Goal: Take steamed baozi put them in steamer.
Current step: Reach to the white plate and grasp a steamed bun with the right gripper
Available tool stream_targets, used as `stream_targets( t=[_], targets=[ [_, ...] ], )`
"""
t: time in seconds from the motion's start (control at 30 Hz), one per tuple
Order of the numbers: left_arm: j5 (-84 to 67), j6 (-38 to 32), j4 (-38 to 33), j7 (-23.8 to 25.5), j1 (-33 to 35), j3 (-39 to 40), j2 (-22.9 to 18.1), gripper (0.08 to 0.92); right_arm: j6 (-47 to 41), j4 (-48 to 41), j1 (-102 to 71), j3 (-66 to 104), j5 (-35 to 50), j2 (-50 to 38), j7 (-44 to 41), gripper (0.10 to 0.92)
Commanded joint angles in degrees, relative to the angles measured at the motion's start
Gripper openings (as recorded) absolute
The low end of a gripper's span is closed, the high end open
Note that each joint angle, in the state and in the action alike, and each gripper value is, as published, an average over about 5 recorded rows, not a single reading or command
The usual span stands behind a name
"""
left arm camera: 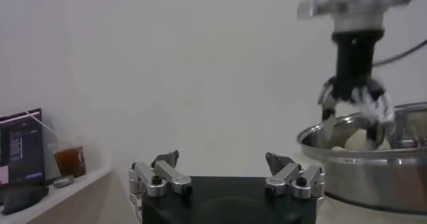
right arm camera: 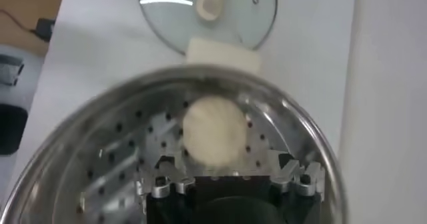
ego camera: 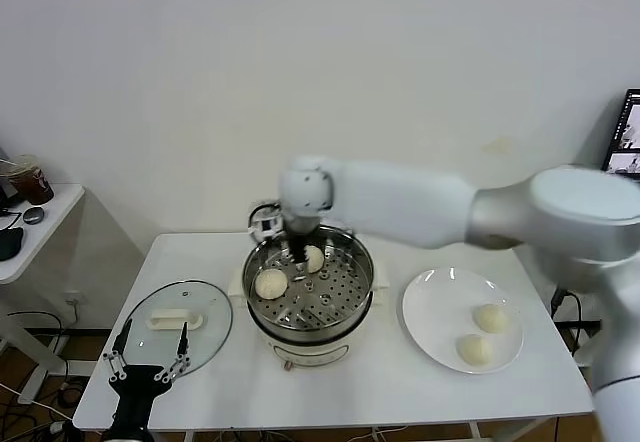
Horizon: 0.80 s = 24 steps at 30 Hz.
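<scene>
The steamer [ego camera: 335, 312] stands mid-table and holds two steamed baozi, one to the left [ego camera: 271, 283] and one at the back [ego camera: 316, 258]. Two more baozi [ego camera: 491, 317] [ego camera: 474, 349] lie on the white plate [ego camera: 440, 307]. My right gripper [ego camera: 300, 252] hangs open over the steamer beside the back baozi. In the right wrist view its fingers [right arm camera: 163, 175] are spread and a baozi [right arm camera: 213, 131] rests on the perforated tray [right arm camera: 120, 159] just ahead of them. My left gripper [ego camera: 148, 367] is open and empty at the table's front left; it also shows in the left wrist view [left arm camera: 221, 159].
The glass lid [ego camera: 200, 337] with its white handle lies flat left of the steamer, just ahead of my left gripper. A side table with a cup [ego camera: 30, 180] stands far left. A monitor [ego camera: 628, 132] is at the right edge.
</scene>
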Motion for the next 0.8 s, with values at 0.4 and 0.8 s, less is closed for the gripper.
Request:
stream_targets(
  t=[0.4, 0.8],
  targets=[
    [0.6, 0.0, 1.1, 0.1, -0.6, 1.2, 0.4, 0.823, 18.2, 23.7, -7.9, 0.8, -21.3, -50.4, -12.0, 0.823],
    [1.4, 0.1, 0.9, 0.0, 0.2, 0.8, -0.6, 0.823, 19.8, 17.6, -36.6, 21.0, -29.0, -49.6, -6.5, 0.823]
  ],
)
